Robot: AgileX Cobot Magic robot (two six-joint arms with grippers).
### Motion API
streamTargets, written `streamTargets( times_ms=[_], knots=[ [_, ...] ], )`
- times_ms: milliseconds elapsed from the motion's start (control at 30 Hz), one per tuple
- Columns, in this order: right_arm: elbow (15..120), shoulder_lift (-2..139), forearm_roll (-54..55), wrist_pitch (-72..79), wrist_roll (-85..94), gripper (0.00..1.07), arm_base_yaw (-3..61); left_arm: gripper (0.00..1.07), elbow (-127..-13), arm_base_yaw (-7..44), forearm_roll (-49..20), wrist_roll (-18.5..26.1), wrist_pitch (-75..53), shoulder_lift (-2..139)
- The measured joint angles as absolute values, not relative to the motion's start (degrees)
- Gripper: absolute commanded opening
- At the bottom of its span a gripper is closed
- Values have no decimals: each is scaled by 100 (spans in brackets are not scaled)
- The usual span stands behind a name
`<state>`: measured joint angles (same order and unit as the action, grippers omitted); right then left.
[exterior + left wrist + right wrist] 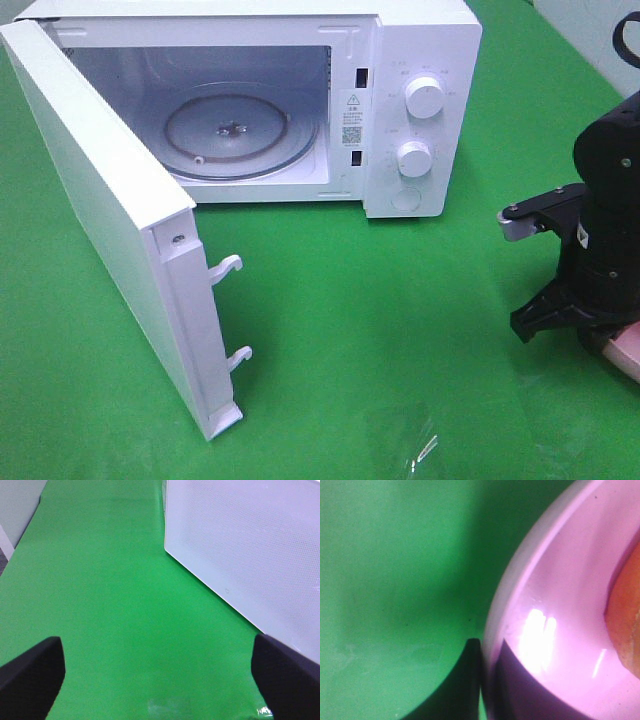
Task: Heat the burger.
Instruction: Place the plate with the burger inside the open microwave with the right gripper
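Note:
The burger shows only as an orange-brown edge in the right wrist view, lying on a pink plate. My right gripper is shut on the plate's rim, one finger outside it on the green cloth side and one inside. In the exterior high view the plate peeks out at the right edge under the black right arm, which hides the burger. My left gripper is open over bare green cloth, nothing between its fingers, beside the microwave door.
A white microwave stands at the back with its glass turntable bare. Its door swings wide open toward the front left. Green cloth covers the table between door and right arm.

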<state>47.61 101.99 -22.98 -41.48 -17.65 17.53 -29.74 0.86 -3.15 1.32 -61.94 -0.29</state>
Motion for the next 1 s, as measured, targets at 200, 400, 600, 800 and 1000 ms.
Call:
streamTargets(
  times_ms=[200, 400, 600, 800, 1000],
  knots=[
    [4733, 10199, -2578, -4309, -2080, 0, 1994, 93, -2974, 86, -315, 132, -6194, -29],
    [4721, 10199, -2744, -4509, -2298, 0, 2240, 93, -2974, 86, -315, 132, -6194, -29],
    [4721, 10193, -2773, -4635, -2303, 0, 2441, 93, -2974, 86, -315, 132, -6194, -29],
    [4721, 10004, -2785, -4784, -2303, 0, 2584, 93, -2974, 86, -315, 132, -6194, -29],
    [4721, 9586, -2859, -5019, -2343, 1, 2601, 93, -2974, 86, -315, 132, -6194, -29]
  ],
)
